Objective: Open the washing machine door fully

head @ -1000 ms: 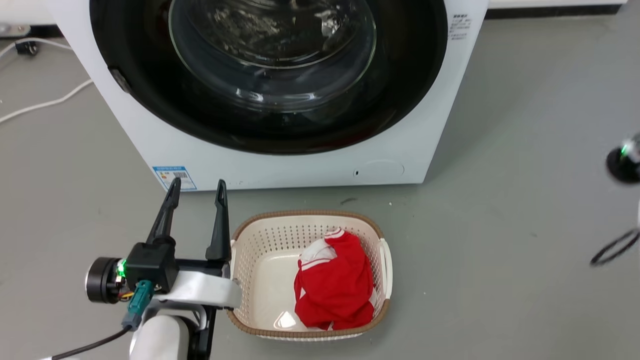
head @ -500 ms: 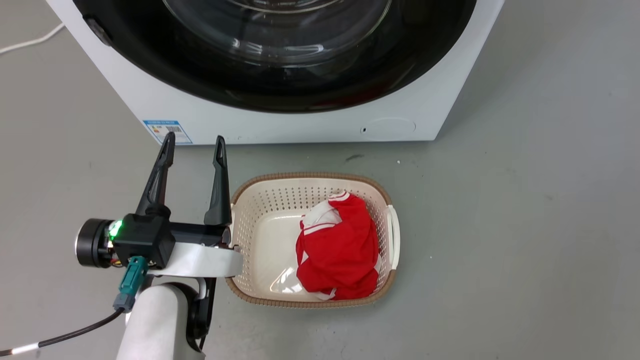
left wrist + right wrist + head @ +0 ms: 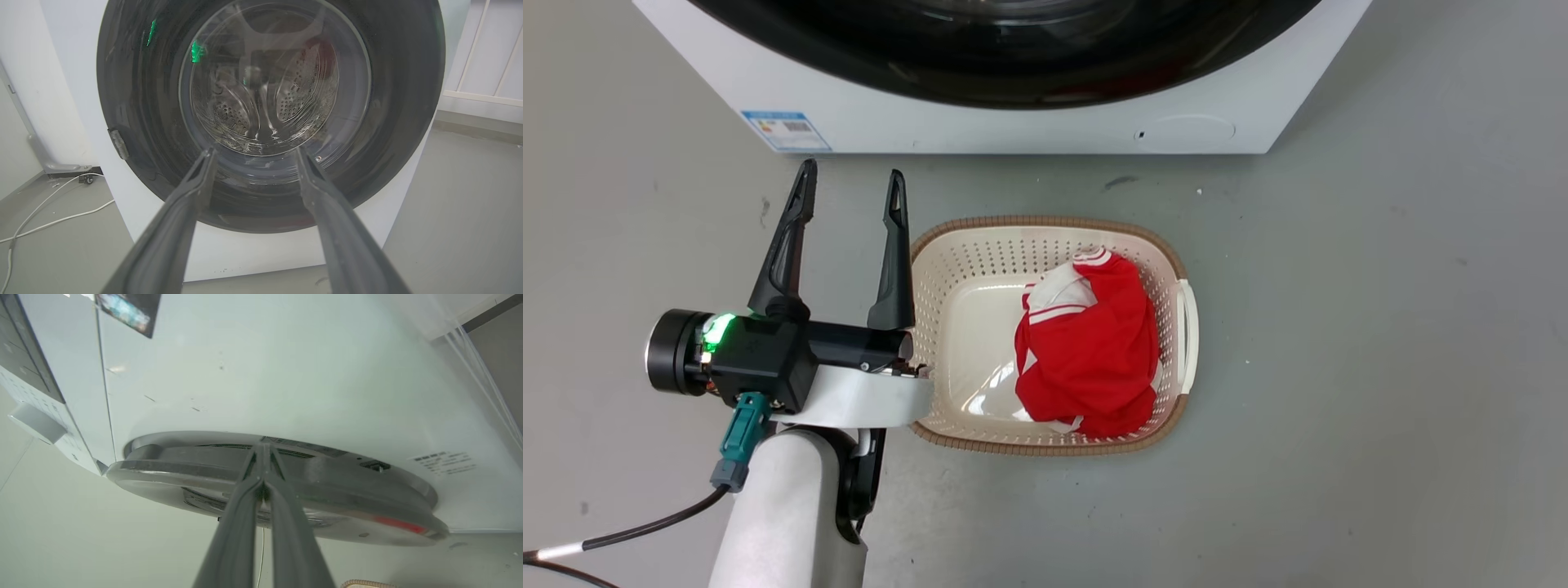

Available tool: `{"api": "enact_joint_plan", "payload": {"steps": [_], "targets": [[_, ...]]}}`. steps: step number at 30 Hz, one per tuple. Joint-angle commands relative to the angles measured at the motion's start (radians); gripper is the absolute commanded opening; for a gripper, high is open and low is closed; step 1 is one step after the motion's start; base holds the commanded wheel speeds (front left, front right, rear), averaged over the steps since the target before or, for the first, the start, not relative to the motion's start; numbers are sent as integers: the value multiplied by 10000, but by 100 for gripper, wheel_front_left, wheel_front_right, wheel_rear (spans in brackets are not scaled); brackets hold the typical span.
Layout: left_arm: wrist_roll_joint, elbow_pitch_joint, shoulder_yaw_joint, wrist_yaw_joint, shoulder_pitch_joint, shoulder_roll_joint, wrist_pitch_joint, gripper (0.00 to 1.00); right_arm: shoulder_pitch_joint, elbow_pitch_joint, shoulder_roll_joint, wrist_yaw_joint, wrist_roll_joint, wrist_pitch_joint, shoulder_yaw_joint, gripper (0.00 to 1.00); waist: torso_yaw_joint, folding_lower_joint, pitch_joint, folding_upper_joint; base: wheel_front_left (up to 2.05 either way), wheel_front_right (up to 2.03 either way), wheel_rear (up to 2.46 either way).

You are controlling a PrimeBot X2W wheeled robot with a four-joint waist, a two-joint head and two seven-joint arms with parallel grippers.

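Observation:
The washing machine (image 3: 1013,131) is a white box at the top of the head view, with the black lower rim of the washing machine door (image 3: 1013,49) above it. My left gripper (image 3: 852,169) stands open over the floor in front of the machine and holds nothing. In the left wrist view it (image 3: 255,150) faces the door (image 3: 143,122), which stands slightly ajar with its glass window (image 3: 273,81) at centre. My right gripper (image 3: 263,449) is shut, its tips at the rim of the door (image 3: 327,486), seen edge-on against the white front (image 3: 286,375).
A cream laundry basket (image 3: 1045,222) with a red garment (image 3: 1090,343) sits on the grey floor just right of my left gripper. A blue label (image 3: 784,131) and a round cap (image 3: 1184,131) are low on the machine. A white cable (image 3: 53,220) lies left of it.
The head camera has tilted down, so the machine has slid up the picture and the basket with it. My left gripper stays open in front of the machine.

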Motion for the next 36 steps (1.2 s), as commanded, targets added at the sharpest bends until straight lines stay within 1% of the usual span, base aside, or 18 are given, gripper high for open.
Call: {"api": "enact_joint_plan", "payload": {"steps": [1,2,7,11,16,19,26,31,36], "targets": [[69,-53,-41,45,-151,-11,-27,100,-192,130,71,0,-98,45,71,0,86,-1,226,0,0,0,0],[85,-119,-124,59,-246,-11,-27,100,-368,290,150,0,-244,133,183,0,148,-1,447,0,0,0,0],[65,-206,-216,122,-423,-11,-27,100,-625,512,193,0,-377,159,244,0,249,-1,778,0,0,0,0],[82,-212,-306,147,-461,-11,-27,100,-753,613,227,0,-466,134,281,0,296,-1,928,0,0,0,0],[56,-192,-411,159,-563,-10,-27,100,-785,724,368,0,-444,396,297,0,352,-1,1042,0,0,0,0],[19,-154,-448,181,-595,-10,-27,100,-759,668,481,0,-313,693,275,0,382,-1,1075,0,0,0,0],[-30,-54,-488,229,-573,-10,-27,100,-381,359,456,0,-129,1507,301,0,382,-1,938,0,0,0,0],[-48,61,-445,242,-399,-11,-27,100,165,-119,401,0,133,2407,323,0,321,-1,586,0,0,0,0],[-47,187,-383,168,-174,-10,-27,100,963,-603,454,2,392,3221,399,0,247,-1,6,0,0,0,0]]}}
